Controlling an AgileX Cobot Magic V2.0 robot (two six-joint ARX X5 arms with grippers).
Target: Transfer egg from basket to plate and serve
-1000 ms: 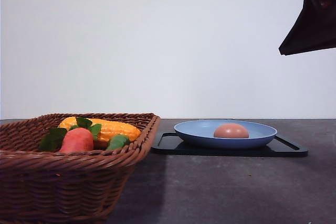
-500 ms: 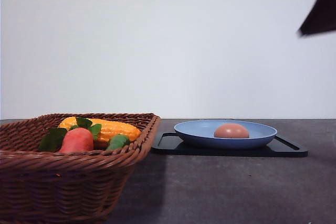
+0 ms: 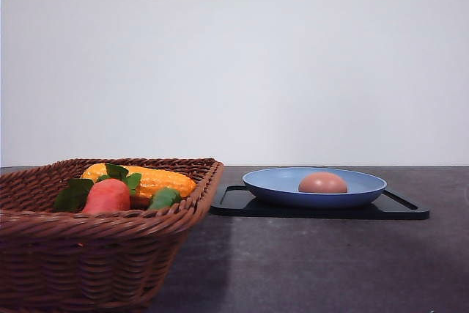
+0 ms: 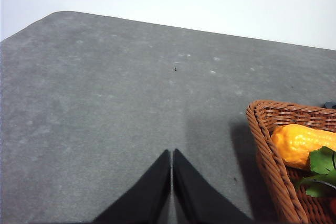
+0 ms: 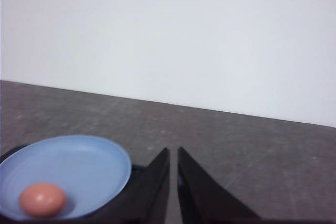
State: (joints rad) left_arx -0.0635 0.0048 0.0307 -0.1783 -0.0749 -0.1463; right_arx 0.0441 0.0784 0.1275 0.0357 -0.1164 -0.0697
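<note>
Rolling is being judged the main hazard: the egg (image 3: pixel 322 182) is lying loose in the blue plate (image 3: pixel 278 185) on the black tray (image 3: pixel 399 209), so a jolt while serving could tip it out. Both grippers' jaws are being held pressed together, pinching nothing.

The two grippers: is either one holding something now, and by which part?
Nothing is held. Both the left gripper and right gripper have jaws closed on nothing; the egg lies on the plate.

A dark grey bench (image 3: pixel 315 262) carries the wicker basket (image 3: pixel 95 262) at its left and, beside it, a black tray (image 3: pixel 399 210).
</note>
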